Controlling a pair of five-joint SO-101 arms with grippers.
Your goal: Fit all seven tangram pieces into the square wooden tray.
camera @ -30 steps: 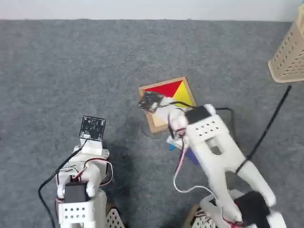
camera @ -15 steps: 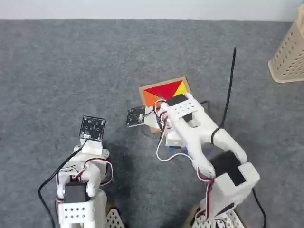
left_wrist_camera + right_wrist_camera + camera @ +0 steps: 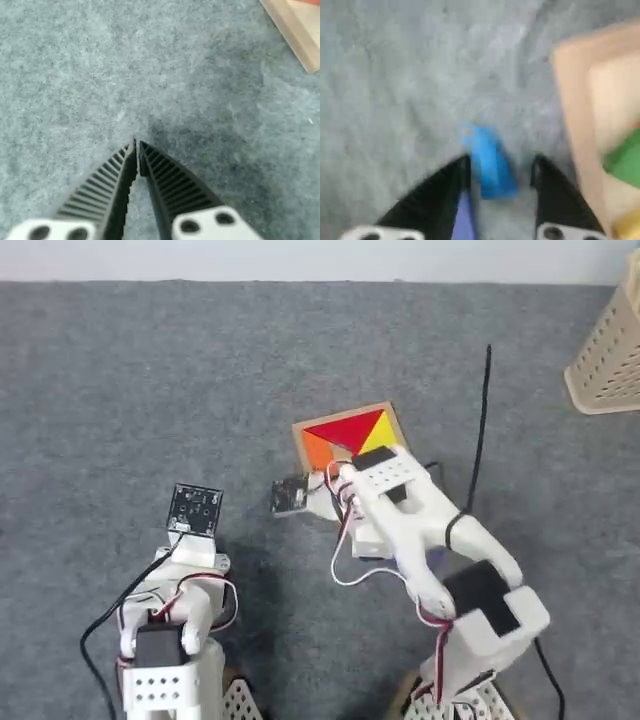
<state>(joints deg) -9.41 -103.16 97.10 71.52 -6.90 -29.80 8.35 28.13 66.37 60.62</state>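
A grey, fuzzy fabric-covered counter (image 3: 130, 370) is stretching across the high view, with soft, even light falling over it. A pale, plain strip of wall (image 3: 300, 260) is running along its far edge. A beige perforated plastic basket (image 3: 612, 350) is standing at the far right corner.

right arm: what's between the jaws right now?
A blue tangram piece lies between the open jaws of the right gripper, as the right wrist view shows. Blur hides whether either jaw touches it.
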